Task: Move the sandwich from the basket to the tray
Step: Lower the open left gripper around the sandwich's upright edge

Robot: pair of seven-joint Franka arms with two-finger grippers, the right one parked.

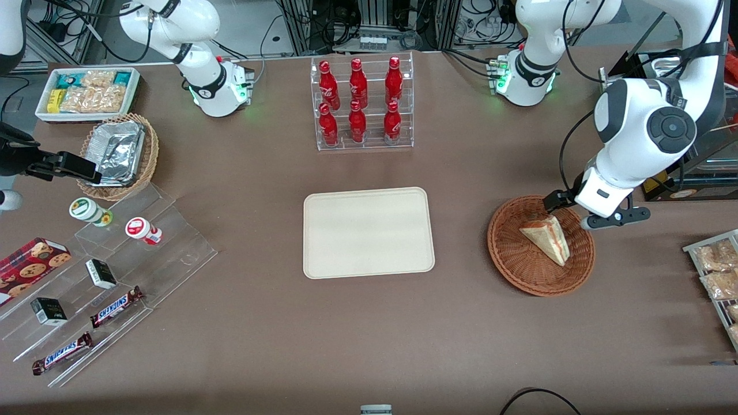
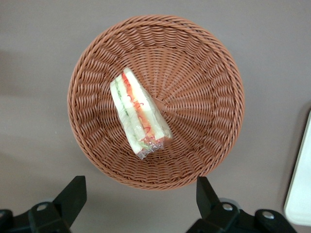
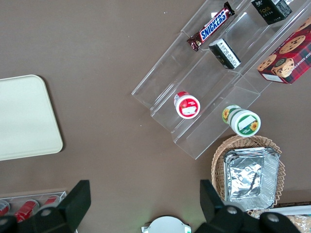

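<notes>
Wrist view: hand hangs above basket rim, fingers wide, empty. Sandwich lies directly below, long axis oblique to the finger line.

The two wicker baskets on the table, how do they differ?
The reddish-brown basket holds one wrapped sandwich; the lighter tan basket holds stacked foil trays. The reddish-brown one sits beside the tray, toward the working arm's end, with the open gripper above it; the tan one sits toward the parked arm's end. Both are round and woven.
</notes>
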